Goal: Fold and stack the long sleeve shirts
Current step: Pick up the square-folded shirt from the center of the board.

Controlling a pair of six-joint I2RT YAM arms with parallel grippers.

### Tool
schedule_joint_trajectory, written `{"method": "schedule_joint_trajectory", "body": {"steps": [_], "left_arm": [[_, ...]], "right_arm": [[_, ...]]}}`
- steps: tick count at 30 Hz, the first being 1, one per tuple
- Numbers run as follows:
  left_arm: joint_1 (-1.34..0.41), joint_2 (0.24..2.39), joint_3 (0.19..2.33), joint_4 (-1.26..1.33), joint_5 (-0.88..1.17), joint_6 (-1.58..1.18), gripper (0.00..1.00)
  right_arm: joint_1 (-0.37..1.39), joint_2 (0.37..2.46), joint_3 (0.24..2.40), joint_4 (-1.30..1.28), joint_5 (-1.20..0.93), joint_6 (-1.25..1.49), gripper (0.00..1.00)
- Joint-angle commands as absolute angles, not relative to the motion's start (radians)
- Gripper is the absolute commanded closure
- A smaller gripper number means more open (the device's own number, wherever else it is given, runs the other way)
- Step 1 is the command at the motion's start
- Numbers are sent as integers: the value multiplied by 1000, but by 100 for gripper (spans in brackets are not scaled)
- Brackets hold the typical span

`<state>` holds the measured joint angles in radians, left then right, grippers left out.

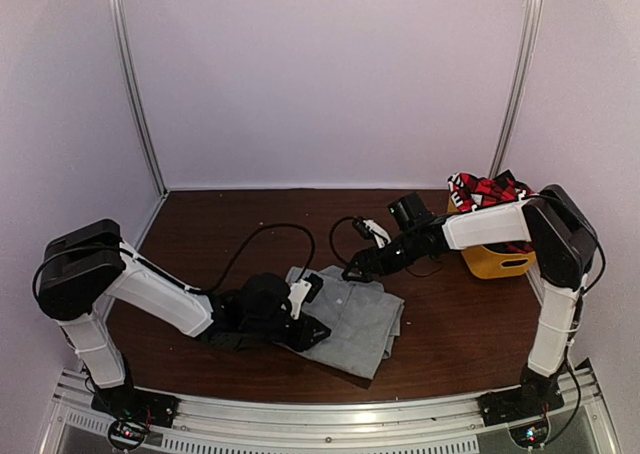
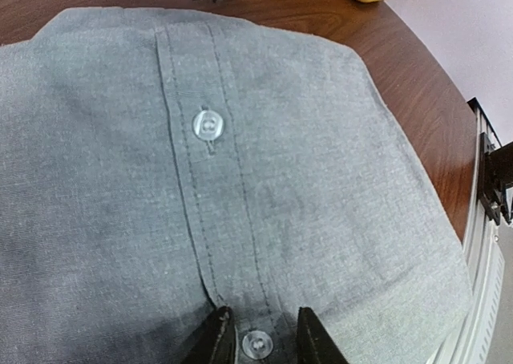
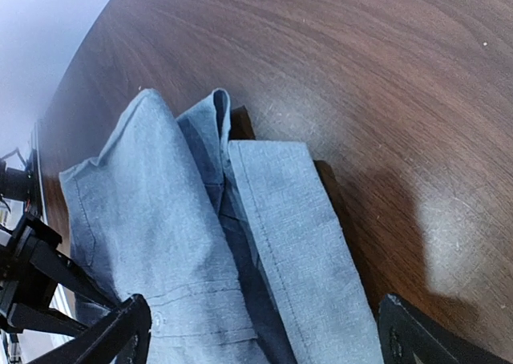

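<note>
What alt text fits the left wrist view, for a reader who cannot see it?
A grey shirt fills the view, its button strip running down the middle with one white button. At the bottom edge, the left gripper holds its black jaws apart on either side of a second button. Brown table shows at top and right.

Plaid shirt [image 1: 490,187] — partly behind right arm [image 1: 488,224], yellow tub [image 1: 497,264] likewise
</note>
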<state>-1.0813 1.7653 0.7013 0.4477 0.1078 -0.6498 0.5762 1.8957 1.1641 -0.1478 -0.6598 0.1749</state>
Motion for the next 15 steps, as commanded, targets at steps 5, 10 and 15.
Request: {"method": "schedule_joint_trajectory", "body": {"steps": [5, 10, 15], "left_arm": [[-1099, 1792, 720, 474, 35, -640, 72], [-1101, 1793, 723, 467, 34, -637, 72], [-1100, 1793, 724, 463, 31, -636, 72]], "right_arm": [[572, 2005, 1287, -263, -699, 14, 1], [573, 2076, 1365, -344, -697, -70, 1], [573, 2152, 1430, -456, -765, -137, 3]]}}
